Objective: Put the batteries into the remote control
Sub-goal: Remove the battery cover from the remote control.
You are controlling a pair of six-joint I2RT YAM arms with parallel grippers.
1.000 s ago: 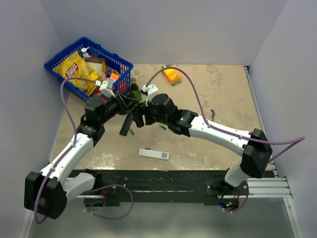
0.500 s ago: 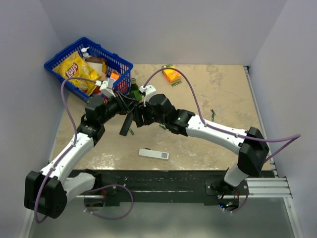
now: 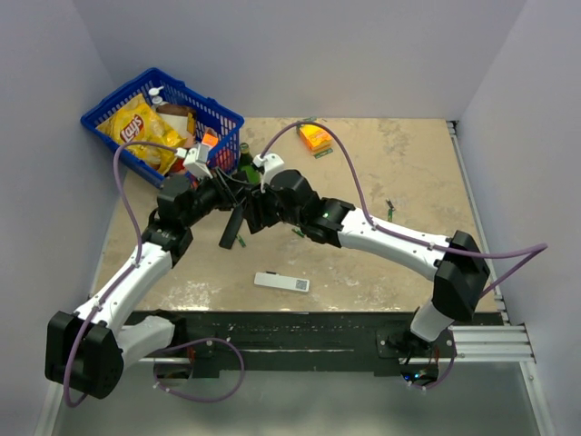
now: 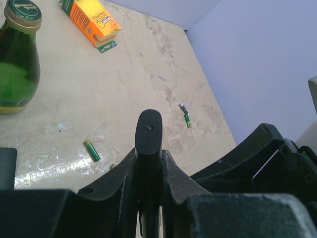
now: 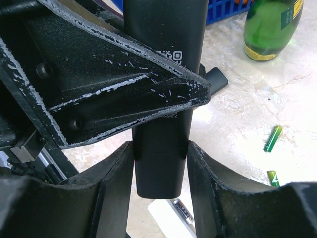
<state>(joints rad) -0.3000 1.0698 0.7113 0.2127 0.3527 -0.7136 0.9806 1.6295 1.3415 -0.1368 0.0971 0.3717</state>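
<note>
The slim black remote control (image 3: 231, 231) hangs tilted above the table between both arms. My left gripper (image 4: 148, 157) is shut on the remote control (image 4: 148, 130), whose rounded end sticks out past the fingertips. From the other side my right gripper (image 5: 161, 154) has both fingers (image 5: 115, 171) pressed against the remote control (image 5: 163, 148) near its lower end. A left finger (image 5: 124, 84) crosses in front of it. Small green batteries lie loose on the table: one (image 4: 91, 150) close by, another (image 4: 187, 120) farther off, two more (image 5: 273, 138) (image 5: 273, 177) at the right.
A green glass bottle (image 3: 245, 162) stands just behind the grippers. A blue basket (image 3: 98, 116) of snacks sits at the back left and an orange box (image 3: 315, 136) at the back. A flat white remote (image 3: 281, 282) lies near the front edge.
The right gripper has slid a little left toward the remote and its fingers have narrowed onto it. The left arm and remote have stayed put.
</note>
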